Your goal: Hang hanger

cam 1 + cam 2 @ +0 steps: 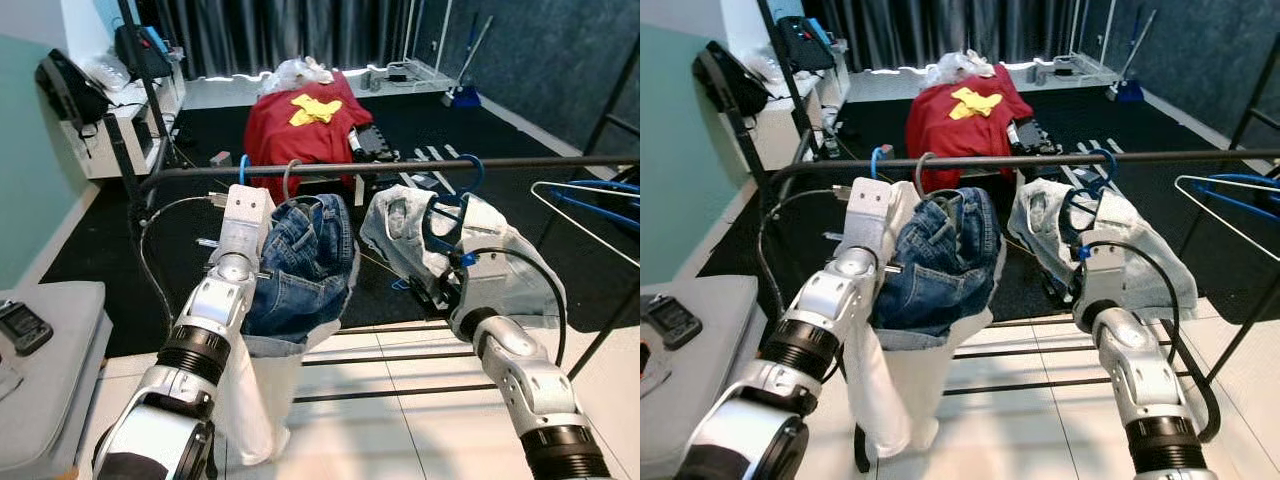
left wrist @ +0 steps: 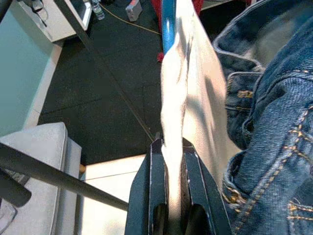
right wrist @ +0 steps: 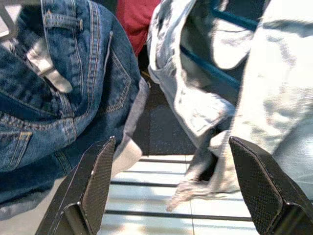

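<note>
A black rail [image 1: 400,168] crosses in front of me. Three loaded hangers sit on it. A blue hook [image 1: 243,166] carries a white garment [image 1: 250,390], a grey hook [image 1: 289,178] carries dark jeans [image 1: 300,265], and a blue hanger [image 1: 447,213] carries a pale denim piece [image 1: 500,245]. My left arm [image 1: 225,280] reaches up beside the jeans. My left gripper [image 2: 172,161] is shut on the white garment [image 2: 188,78], just below the blue hanger bar [image 2: 167,19]. My right gripper [image 3: 172,142] stands open below the pale denim [image 3: 195,98], holding nothing.
Empty blue and white hangers [image 1: 590,200] hang at the rail's right end. The rack's lower bars [image 1: 400,357] cross the tiled floor. A red garment [image 1: 305,120] lies beyond the rail. A grey cushion [image 1: 50,380] with a small black device [image 1: 22,326] is at my left.
</note>
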Robot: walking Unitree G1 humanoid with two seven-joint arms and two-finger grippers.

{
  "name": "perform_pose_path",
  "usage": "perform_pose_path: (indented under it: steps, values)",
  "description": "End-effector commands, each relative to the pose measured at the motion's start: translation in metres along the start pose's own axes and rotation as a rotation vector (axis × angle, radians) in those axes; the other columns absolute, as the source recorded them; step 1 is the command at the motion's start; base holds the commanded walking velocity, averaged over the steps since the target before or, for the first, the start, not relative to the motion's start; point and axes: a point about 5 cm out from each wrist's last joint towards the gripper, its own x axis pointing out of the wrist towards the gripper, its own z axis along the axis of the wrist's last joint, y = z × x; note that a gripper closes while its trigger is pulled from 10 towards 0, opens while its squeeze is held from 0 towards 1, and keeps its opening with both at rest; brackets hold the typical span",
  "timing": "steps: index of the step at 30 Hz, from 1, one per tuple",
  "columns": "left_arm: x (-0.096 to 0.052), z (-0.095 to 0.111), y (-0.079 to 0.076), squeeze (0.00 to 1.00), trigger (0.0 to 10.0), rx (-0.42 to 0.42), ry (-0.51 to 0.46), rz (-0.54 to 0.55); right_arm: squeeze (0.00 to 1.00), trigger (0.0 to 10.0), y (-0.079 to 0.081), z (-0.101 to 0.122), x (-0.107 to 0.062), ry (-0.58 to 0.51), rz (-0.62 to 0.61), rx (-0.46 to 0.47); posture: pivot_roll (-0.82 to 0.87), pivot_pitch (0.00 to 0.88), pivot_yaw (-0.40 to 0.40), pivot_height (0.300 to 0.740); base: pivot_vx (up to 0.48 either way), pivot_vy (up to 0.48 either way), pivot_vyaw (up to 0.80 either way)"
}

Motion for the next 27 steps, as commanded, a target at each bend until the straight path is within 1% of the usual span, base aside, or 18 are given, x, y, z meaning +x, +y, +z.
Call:
perform_pose_path:
  steps: [1, 5, 6, 9, 10, 11, 12, 13, 14, 15, 16, 17, 20, 21, 22, 24, 25, 27]
  values:
    - [0.004, 0.000, 0.009, 0.00, 10.0, -0.001, -0.002, 0.033, 0.00, 10.0, -0.005, 0.000, -0.004, 0.006, -0.024, -0.002, -0.25, 0.000, 0.059, 0.740, 0.000, 0.000, 0.00]
    - [0.007, -0.008, 0.011, 0.00, 10.0, -0.014, 0.025, 0.033, 0.00, 10.0, -0.011, 0.000, -0.007, 0.004, -0.047, -0.003, -0.25, 0.000, 0.061, 0.740, 0.000, 0.000, 0.00]
    - [0.007, -0.013, 0.014, 0.22, 10.0, -0.029, 0.042, 0.027, 0.00, 10.0, -0.013, 0.000, -0.009, 0.003, -0.054, -0.004, -0.25, 0.000, 0.062, 0.740, 0.000, 0.000, 0.00]
    - [0.008, -0.015, 0.015, 0.22, 10.0, -0.040, 0.054, 0.024, 0.00, 10.0, -0.014, 0.000, -0.009, 0.004, -0.058, -0.005, -0.25, 0.000, 0.062, 0.740, 0.000, 0.000, 0.00]
    - [0.008, -0.016, 0.019, 1.00, 10.0, -0.052, 0.055, 0.034, 0.00, 10.0, -0.015, 0.000, -0.010, 0.006, -0.060, -0.006, -0.24, 0.000, 0.062, 0.740, 0.000, 0.000, 0.00]
    - [0.008, -0.016, 0.019, 1.00, 10.0, -0.052, 0.055, 0.034, 0.00, 10.0, -0.015, 0.000, -0.010, 0.006, -0.060, -0.006, -0.24, 0.000, 0.062, 0.740, 0.000, 0.000, 0.00]
    - [0.008, -0.018, 0.030, 1.00, 10.0, -0.076, 0.045, 0.058, 0.00, 10.0, -0.016, -0.002, -0.010, 0.011, -0.061, -0.005, -0.20, 0.000, 0.053, 0.740, 0.000, 0.000, 0.00]
    - [0.008, -0.018, 0.030, 1.00, 10.0, -0.076, 0.045, 0.058, 0.00, 10.0, -0.016, -0.002, -0.010, 0.011, -0.061, -0.005, -0.20, 0.000, 0.053, 0.740, 0.000, 0.000, 0.00]
    - [0.006, -0.018, 0.040, 1.00, 10.0, -0.094, 0.028, 0.082, 0.00, 10.0, -0.016, -0.004, -0.010, 0.016, -0.060, -0.003, -0.20, 0.000, 0.050, 0.740, 0.000, 0.000, 0.00]
    - [0.006, -0.018, 0.040, 1.00, 10.0, -0.094, 0.028, 0.082, 0.00, 10.0, -0.016, -0.004, -0.010, 0.016, -0.060, -0.003, -0.20, 0.000, 0.050, 0.740, 0.000, 0.000, 0.00]
    - [0.002, -0.019, 0.051, 1.00, 10.0, -0.114, 0.005, 0.114, 0.00, 10.0, -0.016, -0.005, -0.009, 0.022, -0.055, -0.005, -0.18, 0.000, 0.034, 0.740, 0.000, 0.000, 0.00]
    - [0.002, -0.019, 0.051, 1.00, 10.0, -0.114, 0.005, 0.114, 0.00, 10.0, -0.016, -0.005, -0.009, 0.022, -0.055, -0.005, -0.18, 0.000, 0.034, 0.740, 0.000, 0.000, 0.00]
    - [-0.015, -0.032, 0.083, 1.00, 10.0, -0.179, -0.047, 0.215, 0.00, 10.0, -0.013, -0.001, -0.002, 0.023, -0.033, -0.017, -0.15, 0.000, 0.012, 0.740, 0.000, 0.000, 0.00]
    - [-0.020, -0.035, 0.088, 1.00, 10.0, -0.191, -0.056, 0.233, 0.00, 10.0, -0.013, 0.000, -0.001, 0.021, -0.030, -0.019, -0.15, 0.000, 0.012, 0.740, 0.000, 0.000, 0.00]
    - [-0.020, -0.035, 0.088, 1.00, 10.0, -0.191, -0.056, 0.233, 0.00, 10.0, -0.013, 0.000, -0.001, 0.021, -0.030, -0.019, -0.15, 0.000, 0.012, 0.740, 0.000, 0.000, 0.00]
    - [-0.037, -0.028, 0.101, 1.00, 10.0, -0.223, -0.182, 0.242, 0.00, 10.0, -0.011, 0.000, 0.002, 0.021, -0.024, -0.017, -0.13, 0.000, 0.008, 0.740, 0.000, 0.000, 0.00]
    - [-0.037, -0.028, 0.101, 1.00, 10.0, -0.223, -0.182, 0.242, 0.00, 10.0, -0.011, 0.000, 0.002, 0.021, -0.024, -0.017, -0.13, 0.000, 0.008, 0.740, 0.000, 0.000, 0.00]
    - [-0.055, -0.019, 0.116, 1.00, 10.0, -0.274, -0.310, 0.235, 0.00, 10.0, -0.008, -0.001, 0.005, 0.023, -0.020, -0.014, -0.12, 0.000, 0.005, 0.740, 0.000, 0.000, 0.00]
